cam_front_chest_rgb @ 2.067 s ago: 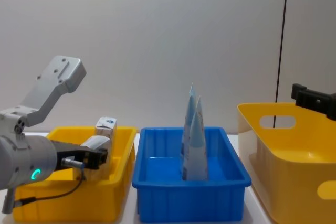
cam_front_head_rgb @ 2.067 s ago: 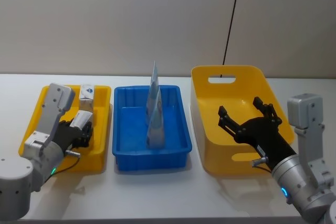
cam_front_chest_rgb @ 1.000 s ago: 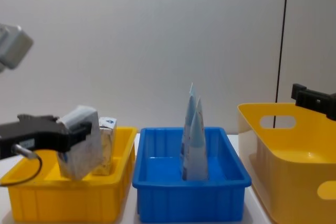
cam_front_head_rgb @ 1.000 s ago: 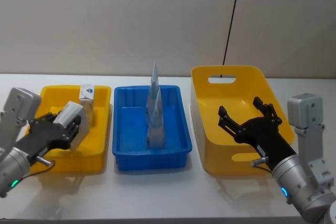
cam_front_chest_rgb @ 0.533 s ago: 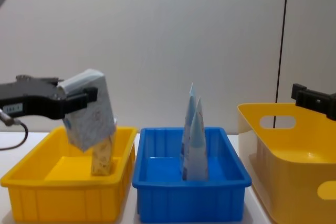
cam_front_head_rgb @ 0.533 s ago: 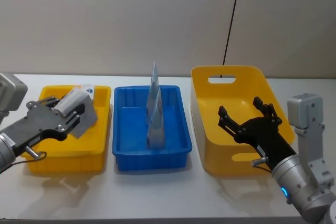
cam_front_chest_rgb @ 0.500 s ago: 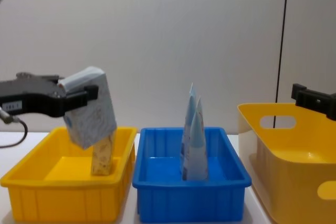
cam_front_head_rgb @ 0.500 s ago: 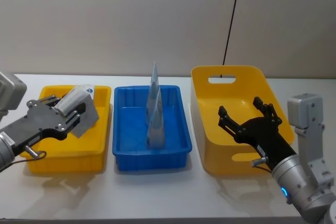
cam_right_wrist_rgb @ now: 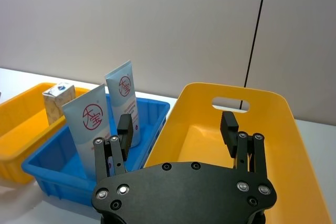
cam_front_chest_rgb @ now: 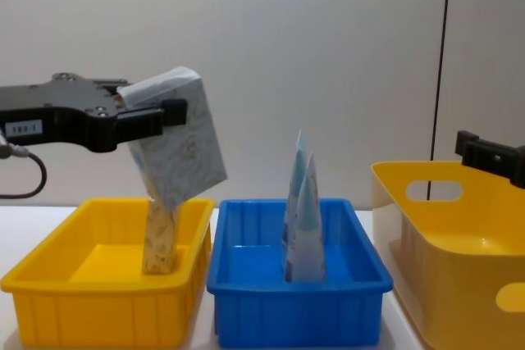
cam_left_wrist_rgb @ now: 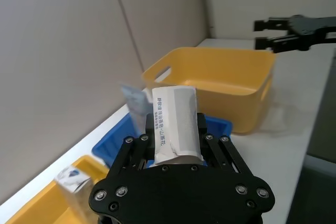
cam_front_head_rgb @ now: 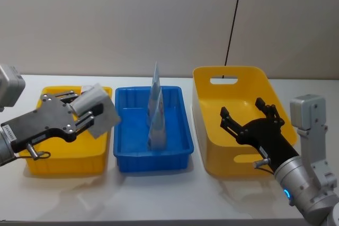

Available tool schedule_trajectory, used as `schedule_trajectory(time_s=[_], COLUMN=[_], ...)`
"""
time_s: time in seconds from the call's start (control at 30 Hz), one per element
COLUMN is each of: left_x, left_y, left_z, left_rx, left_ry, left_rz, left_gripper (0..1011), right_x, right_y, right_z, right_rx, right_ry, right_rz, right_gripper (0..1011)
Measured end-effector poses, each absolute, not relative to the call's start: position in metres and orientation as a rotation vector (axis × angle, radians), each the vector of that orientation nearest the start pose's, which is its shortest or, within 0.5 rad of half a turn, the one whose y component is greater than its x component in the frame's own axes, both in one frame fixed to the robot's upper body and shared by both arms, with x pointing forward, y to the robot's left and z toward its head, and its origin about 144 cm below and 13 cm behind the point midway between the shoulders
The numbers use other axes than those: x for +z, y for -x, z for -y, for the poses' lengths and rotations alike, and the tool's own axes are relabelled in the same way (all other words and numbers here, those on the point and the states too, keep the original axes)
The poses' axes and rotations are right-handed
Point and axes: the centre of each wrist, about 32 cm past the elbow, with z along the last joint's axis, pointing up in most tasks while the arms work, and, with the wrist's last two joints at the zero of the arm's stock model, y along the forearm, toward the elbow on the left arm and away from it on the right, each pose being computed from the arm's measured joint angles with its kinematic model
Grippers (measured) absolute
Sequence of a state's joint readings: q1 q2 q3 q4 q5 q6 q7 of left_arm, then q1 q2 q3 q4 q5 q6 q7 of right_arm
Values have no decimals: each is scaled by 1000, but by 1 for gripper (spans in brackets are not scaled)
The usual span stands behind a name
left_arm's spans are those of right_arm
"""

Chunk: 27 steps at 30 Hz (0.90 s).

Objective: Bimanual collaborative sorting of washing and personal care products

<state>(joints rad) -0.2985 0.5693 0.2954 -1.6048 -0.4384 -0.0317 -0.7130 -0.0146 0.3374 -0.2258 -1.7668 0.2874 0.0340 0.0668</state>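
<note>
White worktop [cam_front_head_rgb: 175, 194] carries a yellow tray [cam_front_head_rgb: 63, 165] at left, a blue tray [cam_front_head_rgb: 153, 162] at centre and a deep yellow bin [cam_front_head_rgb: 212, 152] at right. Left gripper [cam_front_head_rgb: 85, 107]: jaws clenched on the whitish pack [cam_front_head_rgb: 104, 113], held tilted in the air above the yellow tray's right rim. Two pale-blue tubes [cam_front_head_rgb: 156, 115] stand upright in the blue tray. Right gripper [cam_front_head_rgb: 242, 110] hovers over the bin, jaws spread, holding nothing.

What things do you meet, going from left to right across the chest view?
Yellow tray, with the left gripper holding the whitish pack above its right end → blue bin with pale-blue tubes standing in it → yellow basket → open right gripper.
</note>
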Motion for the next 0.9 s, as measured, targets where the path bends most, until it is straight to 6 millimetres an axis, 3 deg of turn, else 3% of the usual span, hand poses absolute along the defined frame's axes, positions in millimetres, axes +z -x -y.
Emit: schedule_trajectory(time_s=[0.57,0.9], left_x=[1268,1280], left_y=[-529,-537], left_z=[-294,-279], left_rx=[329,153], left_ry=[-37,-44], left_rz=[277,278], left_gripper=[364,364], right_x=[1189,1189], right_y=[-443,-443], right_z=[237,237], right_rx=[-1230,-1229], right_ry=[-26,-26], right_rz=[75,75], right_gripper=[1002,1002])
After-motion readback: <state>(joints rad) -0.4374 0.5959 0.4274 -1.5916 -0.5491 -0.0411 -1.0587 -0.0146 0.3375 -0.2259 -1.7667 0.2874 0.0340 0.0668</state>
